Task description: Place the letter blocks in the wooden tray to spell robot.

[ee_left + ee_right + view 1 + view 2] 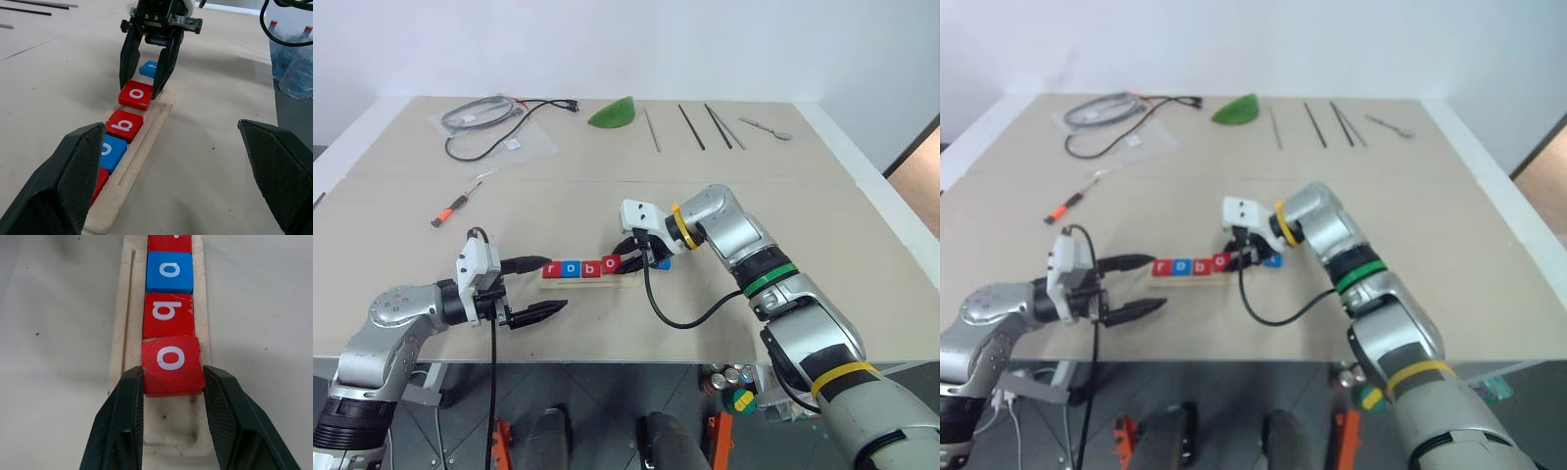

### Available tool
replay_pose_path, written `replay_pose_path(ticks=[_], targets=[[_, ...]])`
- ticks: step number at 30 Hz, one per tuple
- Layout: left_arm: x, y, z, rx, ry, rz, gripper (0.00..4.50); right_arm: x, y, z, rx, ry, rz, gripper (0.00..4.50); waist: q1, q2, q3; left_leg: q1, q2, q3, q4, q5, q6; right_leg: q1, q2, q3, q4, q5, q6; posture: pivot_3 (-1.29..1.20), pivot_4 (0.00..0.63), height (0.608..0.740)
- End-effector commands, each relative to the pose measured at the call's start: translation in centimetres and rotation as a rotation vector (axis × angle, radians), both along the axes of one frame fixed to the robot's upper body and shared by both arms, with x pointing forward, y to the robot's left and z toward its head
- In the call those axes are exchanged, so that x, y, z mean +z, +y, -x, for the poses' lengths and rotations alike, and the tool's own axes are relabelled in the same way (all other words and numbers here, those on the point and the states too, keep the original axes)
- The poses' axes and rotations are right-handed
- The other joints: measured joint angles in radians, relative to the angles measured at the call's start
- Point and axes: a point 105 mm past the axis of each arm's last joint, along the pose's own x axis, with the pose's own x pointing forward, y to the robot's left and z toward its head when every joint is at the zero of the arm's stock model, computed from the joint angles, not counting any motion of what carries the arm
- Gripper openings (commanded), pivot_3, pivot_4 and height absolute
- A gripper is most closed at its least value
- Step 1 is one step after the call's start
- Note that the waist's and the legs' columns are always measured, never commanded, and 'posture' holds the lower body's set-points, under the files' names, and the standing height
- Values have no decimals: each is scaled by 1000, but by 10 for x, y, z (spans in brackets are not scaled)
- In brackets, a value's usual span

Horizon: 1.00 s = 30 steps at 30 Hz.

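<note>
- Nearest the camera, the left gripper [530,286] hovers level over the front of the surface [607,323], its jaws spread wide and holding nothing — it sits just beside the near end of the wooden tray [592,281].
- Four letter blocks lie in a row in the tray's slot: a red one [551,269] at the end by the left gripper, then a blue "o" [571,268], a red "b" [591,268], and a red "o" [171,365].
- Right gripper [172,382] angles down from the far end of the tray; its jaws are closed on the red "o", one finger on each side of the block, which rests on the tray just beside the "b".
- One blue block [148,68] lies on the surface beyond the tray's end, behind the right gripper; its letter is partly hidden.
- Further back on the left, an orange-handled screwdriver [453,207] lies well apart from the tray.
- Along the far edge sit a black cable [499,119] on a clear bag, a green leaf-shaped piece [615,114], several thin dark rods [691,125] and a small spoon [766,127].
</note>
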Motion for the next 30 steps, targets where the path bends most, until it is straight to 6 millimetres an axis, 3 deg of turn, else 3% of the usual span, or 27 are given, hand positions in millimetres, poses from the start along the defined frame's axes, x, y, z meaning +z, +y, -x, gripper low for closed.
replay_pose_path(ticks=[1,23,25,30], targets=[[9,-3,3,-11,-35,14,4500,11,4,-1,38,-43,9,1162,0,0,0,0,0,0,0,0,0,0,0,0,0,0,0,0,150,740],[6,-3,6,-6,-28,14,4500,9,17,-3,57,-48,9,1162,0,0,0,0,0,0,-1,0,0,0,0,0,0,0,0,0,150,740],[6,-3,6,-7,-26,12,4500,11,16,-5,45,-46,-2,2192,0,0,0,0,0,0,-1,0,0,0,0,0,0,0,0,0,150,740],[6,-4,4,-11,-28,10,4500,15,15,-7,31,-41,-19,3879,-1,0,0,0,0,0,-1,0,0,-1,0,0,0,0,0,0,150,740]])
